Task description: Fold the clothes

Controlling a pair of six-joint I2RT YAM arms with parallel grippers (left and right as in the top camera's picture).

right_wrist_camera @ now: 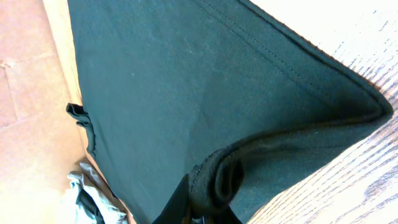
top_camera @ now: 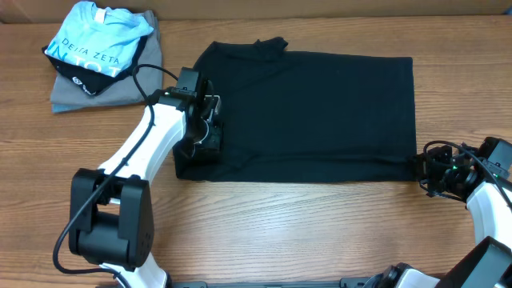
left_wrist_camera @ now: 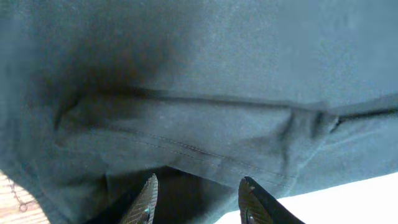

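Tabletop [top_camera: 320,232] of pale wood carries black T-shirt [top_camera: 320,112].

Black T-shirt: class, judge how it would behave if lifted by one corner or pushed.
Probably floppy: the T-shirt lies flat and bunches into a roll where the right tool pinches its corner. Likely light: the cloth looks thin. Pushed, it would probably wrinkle, as creases in the left wrist view suggest.

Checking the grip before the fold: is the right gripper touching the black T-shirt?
Touching. The right wrist view shows the right gripper shut on a bunched corner of the black T-shirt, the cloth rolled up at its fingertips.
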